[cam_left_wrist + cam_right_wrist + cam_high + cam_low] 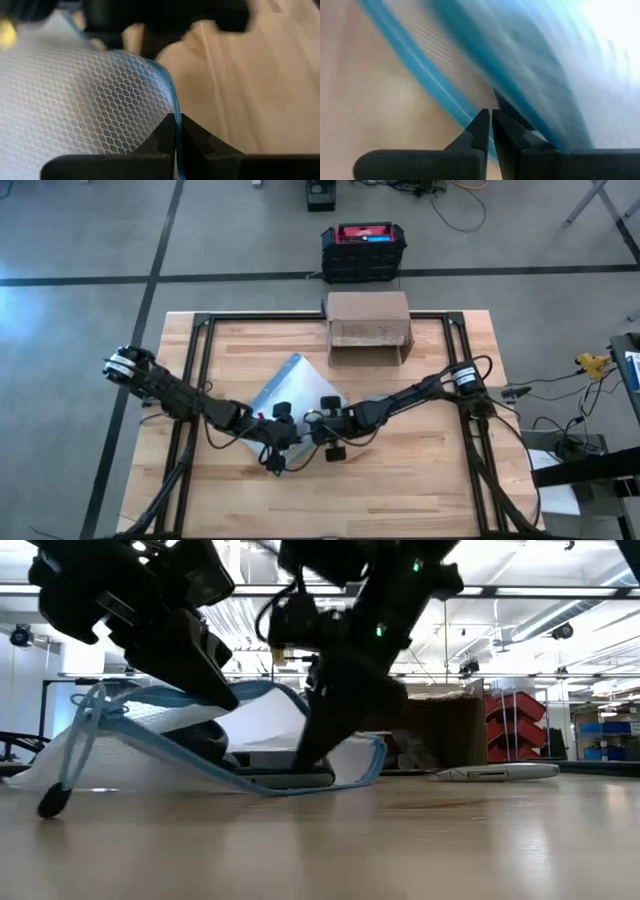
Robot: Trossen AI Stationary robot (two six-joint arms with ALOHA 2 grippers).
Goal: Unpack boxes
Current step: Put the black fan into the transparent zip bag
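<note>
A brown cardboard box point(368, 320) stands at the table's far edge, also seen in the low view point(445, 725); no gripper touches it. Mid-table lies a clear mesh pouch point(285, 385) with a blue edge. The low view shows the pouch point(270, 725) gaping, its upper layer raised and its lower layer flat on the wood. My left gripper point(288, 442) is shut on the pouch's near end. My right gripper point(308, 432) is shut and stands right beside the left one, slanting down onto the pouch's lower layer point(300, 778). My left gripper pinches the pouch's blue edge cord point(173, 100) between its two fingertips, with mesh point(75, 90) beside it. It comes slanting down from the table's left and holds the upper layer point(225, 695) up off the table. My right gripper's shut fingertips point(482, 125) slant down from the table's right to the pouch's blue edge point(435, 85). I cannot tell whether any of the pouch is caught between them.
A black-and-red case point(363, 248) sits on the floor beyond the far edge. Black frame rails point(200, 360) run along the table's sides. A flat pale object point(495, 772) lies on the wood to the right. Bare wood point(400, 490) stretches toward the near edge.
</note>
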